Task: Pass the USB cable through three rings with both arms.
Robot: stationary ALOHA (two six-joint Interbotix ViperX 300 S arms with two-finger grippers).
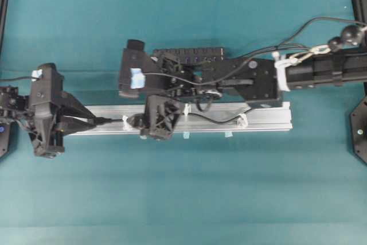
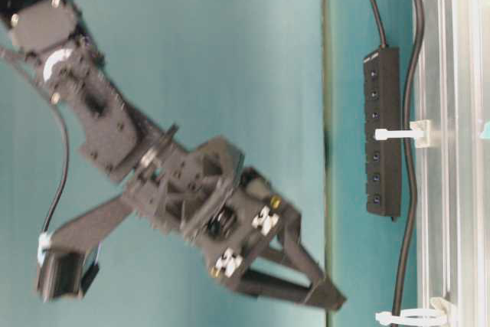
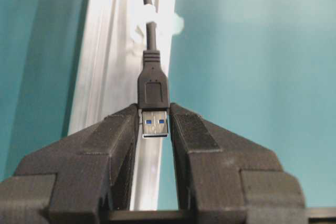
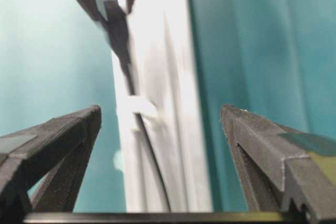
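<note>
Left wrist view: left tool [image 3: 155, 124] clamped on the metal tip of the USB plug [image 3: 153, 94], black housing projecting beyond the fingers [image 3: 118, 135], USB cable [image 3: 148, 3] running straight away along the silver rail [image 3: 113, 77] and through a translucent white ring [image 3: 149, 19] just beyond the plug. Overhead: same cable [image 1: 212, 119] lying slack in a shallow wave on top of the rail [image 1: 269, 121], threaded through the ring near the left end [image 1: 125, 122], the middle ring [image 1: 186, 111] and the right ring [image 1: 243, 120], as far as can be told at this size. Right tool [image 4: 160, 124] spread wide, holding nothing, hovering over the rail with cable and one ring between its fingers.

Handling, as a judgement: light, limp along its length, so pushing from behind likely buckles it; better pulled by the plug. Plug rigid, a sound place to grip, though smooth metal may slip sideways under tension. Rings thin and flexible, liable to catch the housing's shoulder. For a second hold, the cable just behind a ring, pinched gently. Bench [image 1: 183, 199] teal beneath.
</note>
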